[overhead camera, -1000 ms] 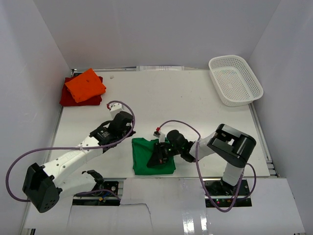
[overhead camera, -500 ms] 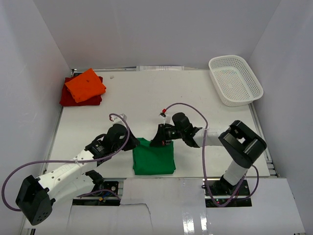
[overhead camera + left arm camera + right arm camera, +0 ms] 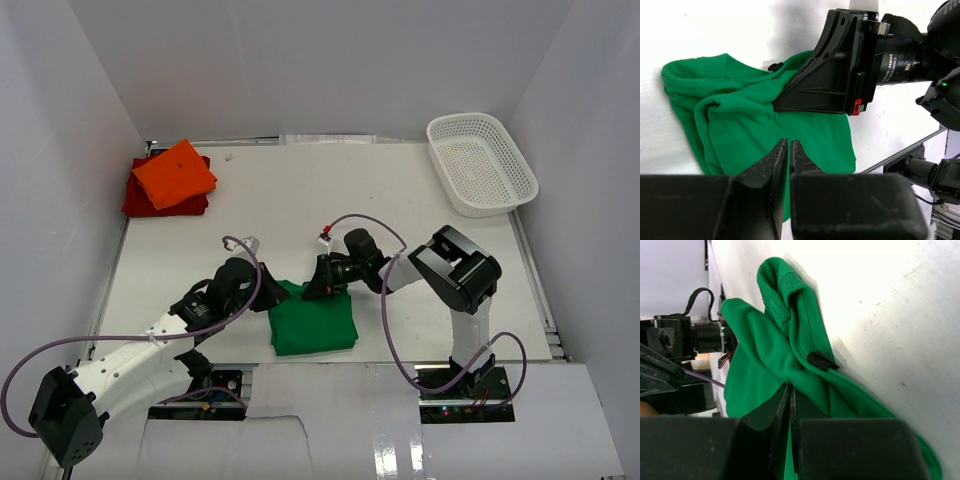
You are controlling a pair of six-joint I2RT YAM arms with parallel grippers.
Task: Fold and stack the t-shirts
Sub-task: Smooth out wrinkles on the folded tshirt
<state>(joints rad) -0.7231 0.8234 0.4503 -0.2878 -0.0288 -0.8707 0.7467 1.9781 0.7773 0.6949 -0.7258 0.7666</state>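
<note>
The bright green t-shirt point(image 3: 315, 325) lies folded near the front edge, its far edge bunched; it also shows in the left wrist view point(image 3: 740, 120) and the right wrist view point(image 3: 765, 355). My right gripper point(image 3: 312, 288) is at that far edge, and its jaws point(image 3: 790, 387) are shut with green cloth pinched at their tips. My left gripper point(image 3: 270, 297) is at the shirt's far left corner; it point(image 3: 788, 143) is shut and hovers over the cloth with nothing seen between the jaws. The orange t-shirt point(image 3: 175, 173) lies folded on the dark red t-shirt point(image 3: 140, 200) at the back left.
A white mesh basket point(image 3: 437, 128) stands at the back right. Both arms meet over the green shirt, close to each other, and the right gripper point(image 3: 825, 80) shows at the upper right of the left wrist view. White walls close the table's sides and back.
The right gripper has moved from the shirt's middle to its far edge. The left gripper has come down to the shirt's far left corner.
</note>
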